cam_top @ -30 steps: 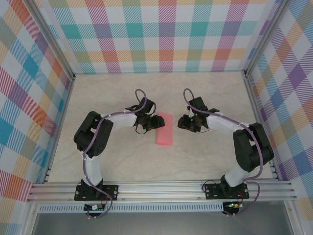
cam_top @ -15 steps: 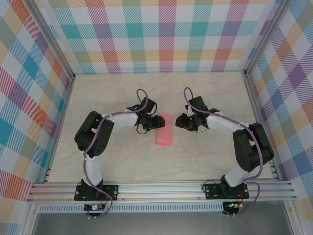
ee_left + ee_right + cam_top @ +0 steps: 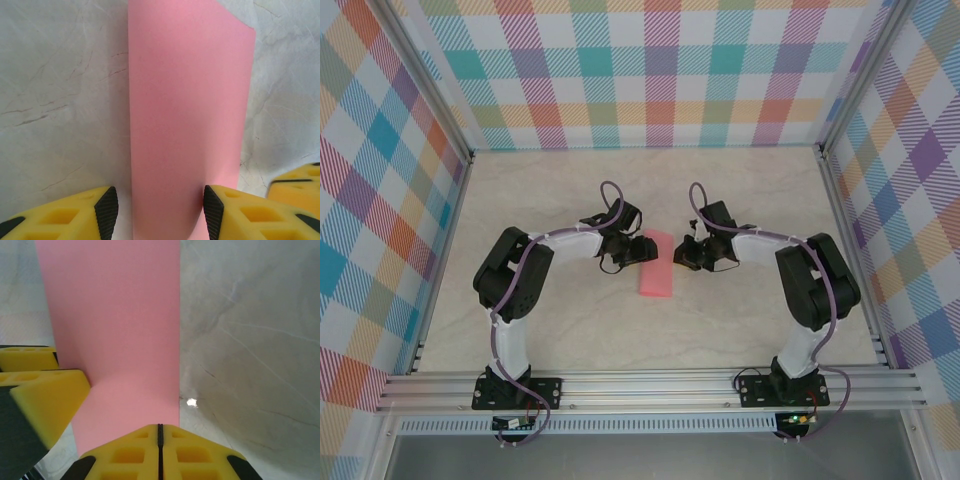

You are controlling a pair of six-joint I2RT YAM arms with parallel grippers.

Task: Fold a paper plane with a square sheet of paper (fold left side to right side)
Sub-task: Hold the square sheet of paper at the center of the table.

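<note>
Folded salmon-pink paper sheet (image 3: 657,266) on marbled counter (image 3: 750,190). Left end effector (image 3: 160,206) wide astride it; right end effector (image 3: 160,434) closed.

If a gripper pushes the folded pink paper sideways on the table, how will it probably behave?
The folded pink paper looks thin and flat, so it is probably light and floppy, buckling rather than moving whole. The table looks smooth, so the paper may slide easily. Near the left gripper its end seems to curl, suggesting easy bending.
</note>
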